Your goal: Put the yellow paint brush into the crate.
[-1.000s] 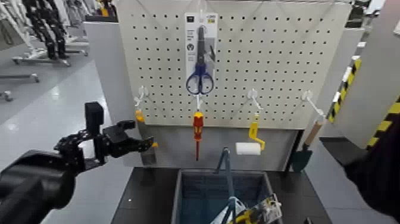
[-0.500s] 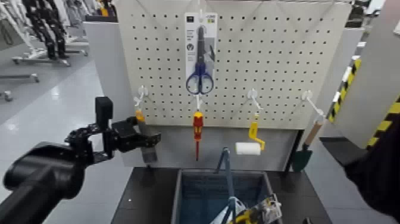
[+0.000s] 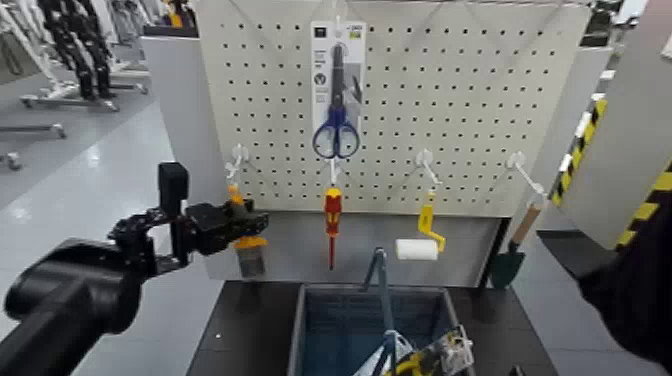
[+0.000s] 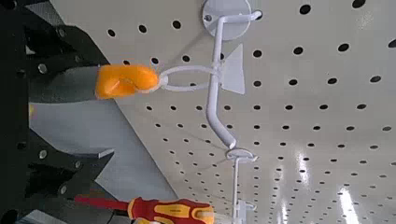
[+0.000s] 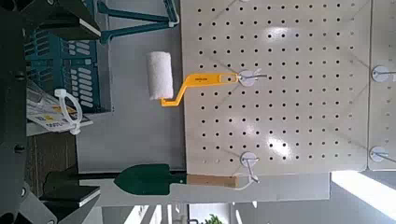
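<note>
The yellow paint brush [image 3: 235, 196] hangs from a white hook [image 3: 237, 160] at the pegboard's lower left, its yellow band and grey bristles [image 3: 250, 260] below. My left gripper [image 3: 236, 224] is at the handle, fingers on either side of it. In the left wrist view the orange handle tip [image 4: 126, 80] lies against one finger [image 4: 61, 51] and the other finger [image 4: 65, 175] stands apart. The dark blue-grey crate [image 3: 298, 325] with its hoop handle [image 3: 380, 272] stands on the table below, to the right. My right arm [image 3: 635, 290] is parked at the right edge.
Also on the pegboard [image 3: 470, 100] hang packaged scissors [image 3: 336, 95], a red-and-yellow screwdriver [image 3: 332, 215], a yellow-handled roller [image 3: 424, 238] and a green trowel [image 3: 508, 265]. The crate holds packaged items [image 3: 430, 355]. The crate stands on a black table [image 3: 240, 335].
My left gripper has moved right to the brush handle, and its fingers now sit around it. The brush still hangs on its hook.
</note>
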Controlling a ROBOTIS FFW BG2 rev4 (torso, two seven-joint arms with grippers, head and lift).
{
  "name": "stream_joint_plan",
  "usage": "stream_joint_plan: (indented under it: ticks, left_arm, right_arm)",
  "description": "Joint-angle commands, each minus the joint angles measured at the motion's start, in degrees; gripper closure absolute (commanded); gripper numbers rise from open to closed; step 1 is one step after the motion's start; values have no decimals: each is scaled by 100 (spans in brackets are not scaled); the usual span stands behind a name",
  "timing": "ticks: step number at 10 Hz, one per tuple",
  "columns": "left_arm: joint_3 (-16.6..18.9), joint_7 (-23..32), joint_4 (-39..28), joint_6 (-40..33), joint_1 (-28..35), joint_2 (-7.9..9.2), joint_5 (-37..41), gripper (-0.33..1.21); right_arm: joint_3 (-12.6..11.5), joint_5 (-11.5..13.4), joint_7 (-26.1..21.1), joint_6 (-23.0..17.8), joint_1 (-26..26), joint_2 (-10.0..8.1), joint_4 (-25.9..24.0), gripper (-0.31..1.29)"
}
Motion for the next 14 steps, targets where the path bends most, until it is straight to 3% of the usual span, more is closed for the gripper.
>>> stream_joint_plan:
  ticks: [1,7,8,14]
  left_arm:
    - [56,47,-50,-18,38,-8,-8,104]
    - [276,74,-323,-9,276,-26,-8,109]
    - [426,126,-569,70,443,-52,0,115]
    - [1014,285,-2212,597,1357,-263,-8,115]
  right_arm:
    - [-6,-9,0,0,7,0,-5,13]
    - [-6,-9,0,9,15,0,-14,13]
    - [-6,-9,0,9,7,0,-14,13]
    - [-15,-9,0,26,15,-9,-14,13]
